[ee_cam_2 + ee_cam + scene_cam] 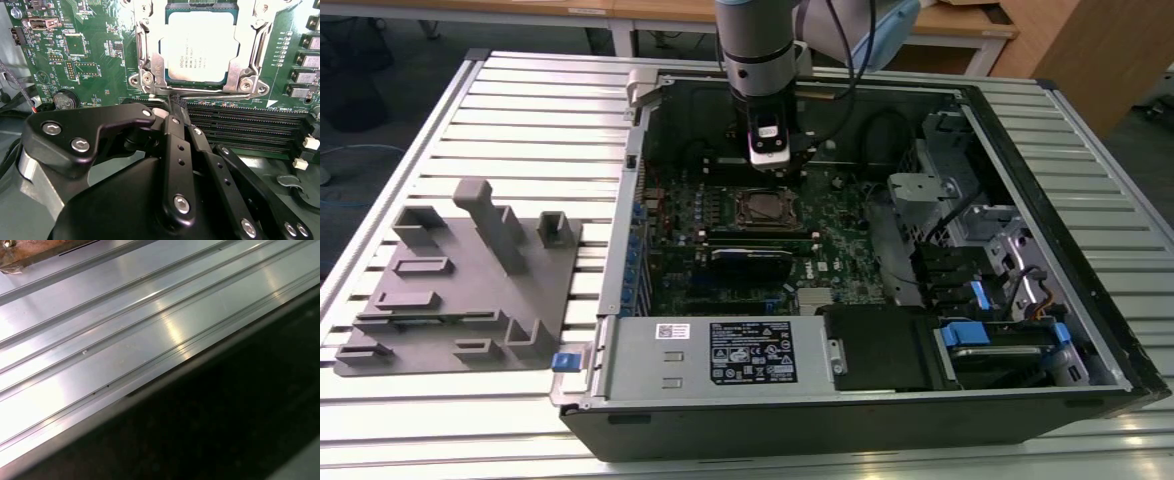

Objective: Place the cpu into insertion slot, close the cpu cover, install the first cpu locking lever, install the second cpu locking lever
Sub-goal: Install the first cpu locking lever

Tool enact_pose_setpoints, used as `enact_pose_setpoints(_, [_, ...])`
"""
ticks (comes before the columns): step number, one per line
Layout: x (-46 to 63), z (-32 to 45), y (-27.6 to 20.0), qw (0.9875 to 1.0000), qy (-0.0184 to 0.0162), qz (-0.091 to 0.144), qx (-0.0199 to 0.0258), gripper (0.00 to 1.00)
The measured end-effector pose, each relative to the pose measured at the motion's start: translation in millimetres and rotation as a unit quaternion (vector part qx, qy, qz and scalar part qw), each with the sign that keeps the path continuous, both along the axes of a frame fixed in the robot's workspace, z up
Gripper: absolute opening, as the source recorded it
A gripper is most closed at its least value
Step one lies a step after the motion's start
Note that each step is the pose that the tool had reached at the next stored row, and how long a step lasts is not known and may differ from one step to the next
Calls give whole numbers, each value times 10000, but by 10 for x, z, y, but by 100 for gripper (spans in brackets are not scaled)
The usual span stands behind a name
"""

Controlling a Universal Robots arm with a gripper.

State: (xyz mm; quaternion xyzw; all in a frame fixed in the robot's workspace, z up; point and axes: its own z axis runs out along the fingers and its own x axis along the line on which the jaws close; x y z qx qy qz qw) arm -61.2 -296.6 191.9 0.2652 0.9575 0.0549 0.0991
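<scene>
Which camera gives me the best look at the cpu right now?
The second wrist view: the cpu sits close up in the insertion slot, its pale top framed by the cpu cover. The exterior view shows it small and distant; the first wrist view faces ribbed metal table.

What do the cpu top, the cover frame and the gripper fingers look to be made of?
The cpu: pale matte metal, probably, with print on top. The cpu cover: bare silvery sheet metal, with bright glints and screw heads. The gripper fingers: black, satin, likely coated metal or plastic, bolted.

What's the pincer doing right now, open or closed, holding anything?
Pincer: closed, fingertips together at the thin wire lever along the cpu cover's edge; holding nothing.
</scene>
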Motion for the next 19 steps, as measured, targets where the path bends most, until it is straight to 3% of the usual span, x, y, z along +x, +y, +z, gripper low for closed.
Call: enact_pose_setpoints(19, [-3, -11, -4, 10000, 5, 0, -7, 11])
